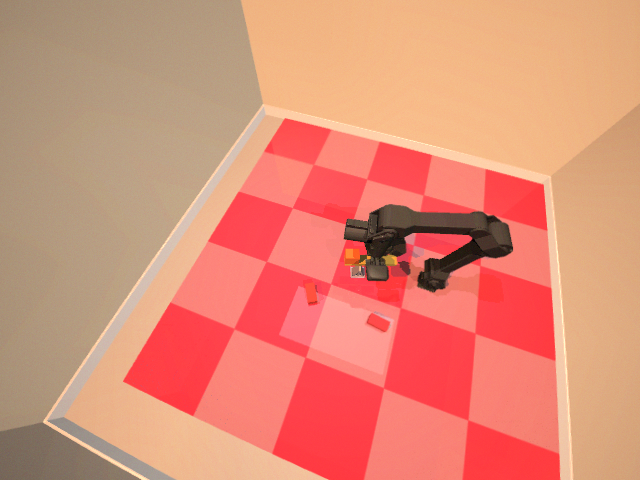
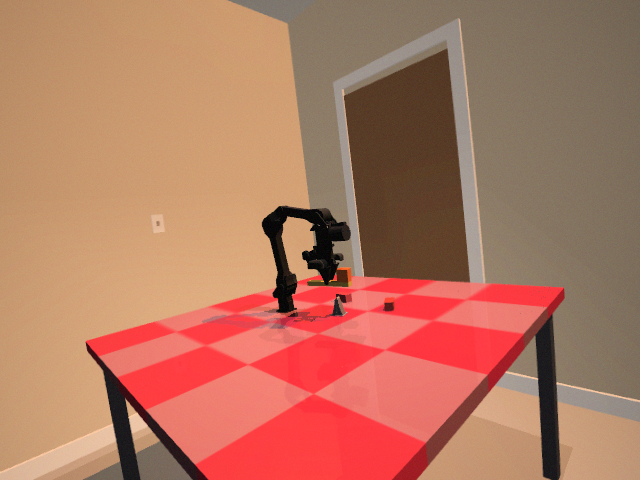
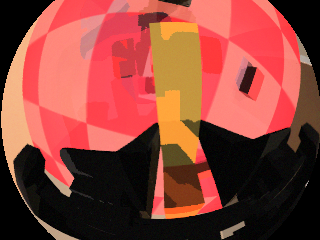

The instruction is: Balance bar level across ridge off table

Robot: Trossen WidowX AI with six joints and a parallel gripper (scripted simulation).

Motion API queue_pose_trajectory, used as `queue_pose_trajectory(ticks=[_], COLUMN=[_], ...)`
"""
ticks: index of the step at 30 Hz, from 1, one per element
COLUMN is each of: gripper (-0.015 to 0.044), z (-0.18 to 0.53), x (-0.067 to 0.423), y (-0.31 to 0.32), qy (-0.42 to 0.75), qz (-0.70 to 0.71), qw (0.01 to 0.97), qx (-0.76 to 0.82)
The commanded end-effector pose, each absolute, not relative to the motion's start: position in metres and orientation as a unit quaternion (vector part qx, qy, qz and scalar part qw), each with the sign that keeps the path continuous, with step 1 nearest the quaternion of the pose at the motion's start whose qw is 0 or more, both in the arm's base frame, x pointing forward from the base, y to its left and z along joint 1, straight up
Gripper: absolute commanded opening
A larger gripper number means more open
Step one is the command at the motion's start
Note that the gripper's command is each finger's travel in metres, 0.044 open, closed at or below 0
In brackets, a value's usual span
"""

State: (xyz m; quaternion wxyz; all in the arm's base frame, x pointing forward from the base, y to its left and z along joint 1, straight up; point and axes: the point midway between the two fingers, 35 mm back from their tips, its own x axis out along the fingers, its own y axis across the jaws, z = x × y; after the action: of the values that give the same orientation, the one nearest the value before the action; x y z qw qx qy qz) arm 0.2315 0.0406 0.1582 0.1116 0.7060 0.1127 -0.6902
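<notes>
Claw (image 2: 326, 279) clamped on a yellow bar (image 3: 175, 94), carried above the table (image 2: 465, 330).
Carrying step (orange block (image 2: 343, 274) on one end); next, centre it over the grey ridge (image 2: 338, 305) and lower level.

A plain room of a home is shown. It is marked by tan painted walls, a white-framed doorway (image 2: 460, 155), a wall switch (image 2: 157, 223) and white baseboards (image 2: 568, 392). A red checkered table (image 2: 361, 403) is set inside.
</notes>
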Motion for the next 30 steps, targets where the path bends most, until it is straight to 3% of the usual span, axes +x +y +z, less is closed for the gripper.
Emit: queue_pose_trajectory(ticks=[1,30], gripper=[0.0,0.0], z=[0.153,0.118], x=[0.231,0.231], y=[0.042,0.043], qy=[0.111,0.11], qz=[-0.69,-0.69], qw=[0.11,0.109], qx=[0.707,0.707])
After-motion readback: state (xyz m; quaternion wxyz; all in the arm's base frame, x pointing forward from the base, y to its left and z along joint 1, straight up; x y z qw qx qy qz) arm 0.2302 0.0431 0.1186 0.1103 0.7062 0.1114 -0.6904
